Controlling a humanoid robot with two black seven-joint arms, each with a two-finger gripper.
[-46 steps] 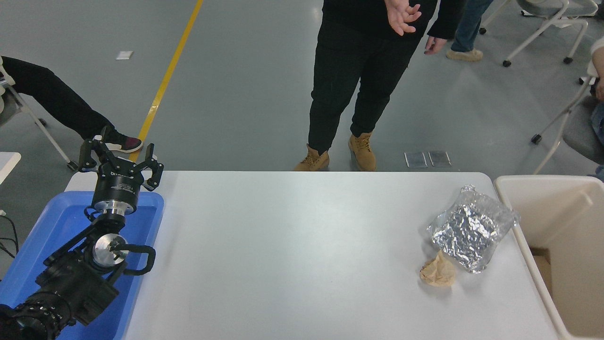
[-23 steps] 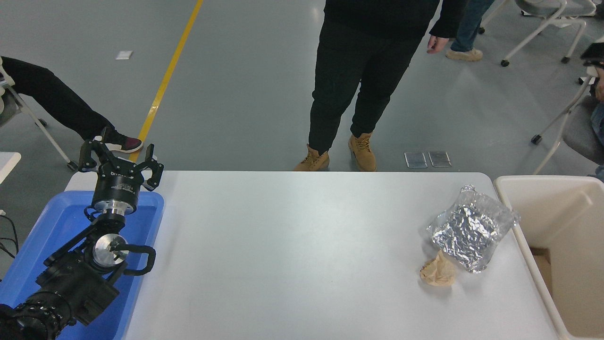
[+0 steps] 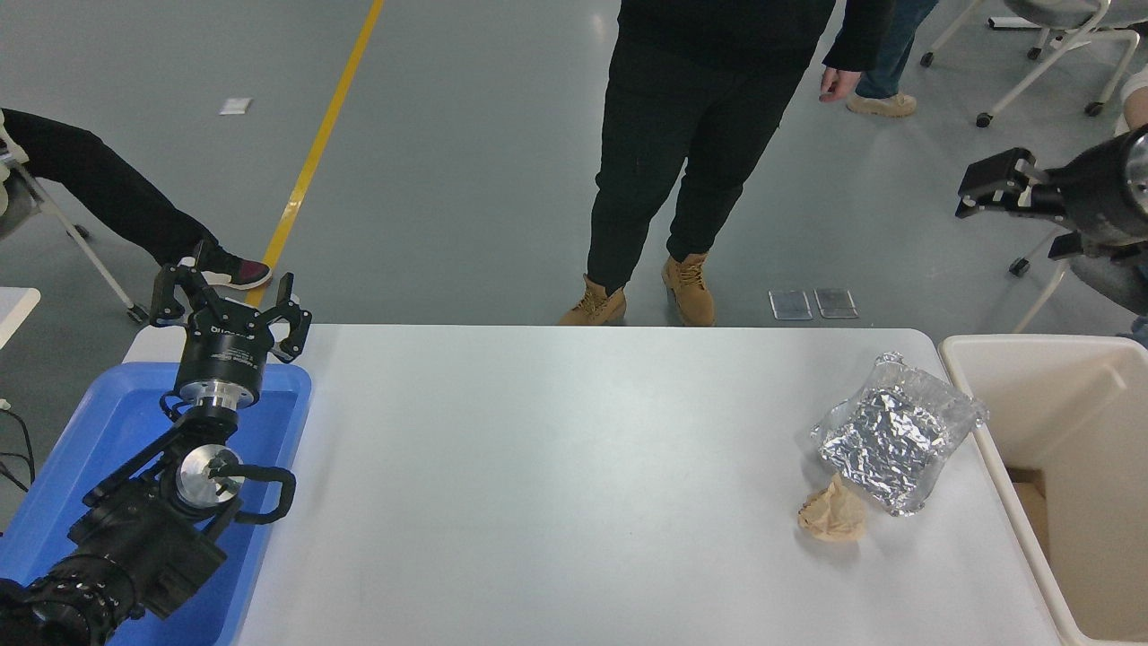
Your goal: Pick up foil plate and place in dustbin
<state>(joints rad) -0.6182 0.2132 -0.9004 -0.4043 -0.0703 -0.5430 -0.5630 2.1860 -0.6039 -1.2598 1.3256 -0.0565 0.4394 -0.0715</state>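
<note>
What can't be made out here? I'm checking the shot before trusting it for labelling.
- Dustbin: cut off by the head view's right and bottom edges; its floor is mostly unseen.
- Right gripper: seen side-on, open or shut unclear.
- Blue tray: partly covered by the left arm.

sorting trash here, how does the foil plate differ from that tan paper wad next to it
The foil plate is shiny silver, flat and roughly rectangular with a raised rim; the tan paper wad is dull, smaller and crumpled into a lump. The plate lies nearer the dustbin. Both are wrinkled and rest on the table.
</note>
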